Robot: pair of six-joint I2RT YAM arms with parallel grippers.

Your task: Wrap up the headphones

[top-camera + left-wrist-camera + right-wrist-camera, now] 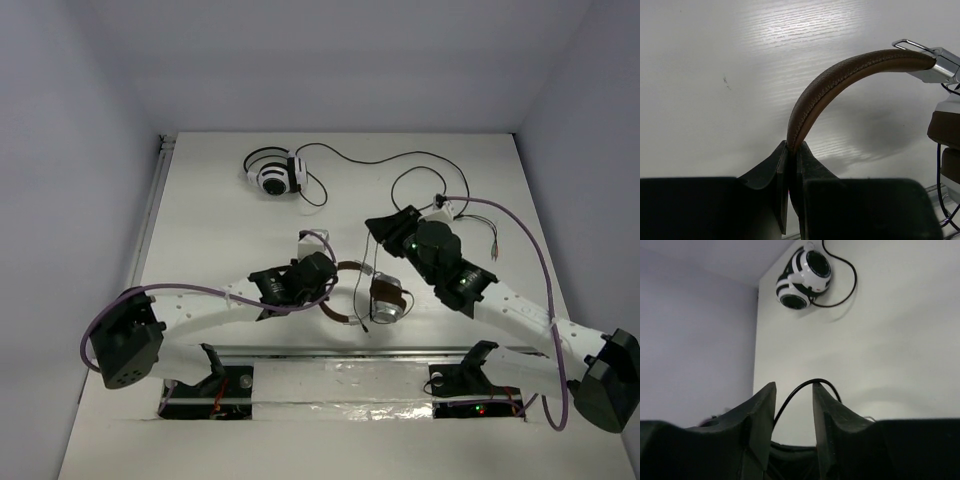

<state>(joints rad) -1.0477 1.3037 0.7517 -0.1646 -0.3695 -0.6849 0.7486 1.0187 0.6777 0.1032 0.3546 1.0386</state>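
Note:
The headphones (384, 299) lie on the white table between my two arms, with a brown headband (840, 75) and a brown-and-silver ear cup (944, 127). My left gripper (791, 147) is shut on the headband, pinching its edge between the fingers; from above it shows at the band's left side (328, 288). My right gripper (794, 385) stands open just behind the headphones (386, 224). The thin dark cable (799, 390) arches loosely between its fingers and over the tip of the right one.
White-and-black headphones (272, 176) sit at the back left, also in the right wrist view (802, 275). Their black cable (400, 158) trails right across the back of the table. A white block is mounted on my right arm. A metal rail (350, 352) runs along the near edge.

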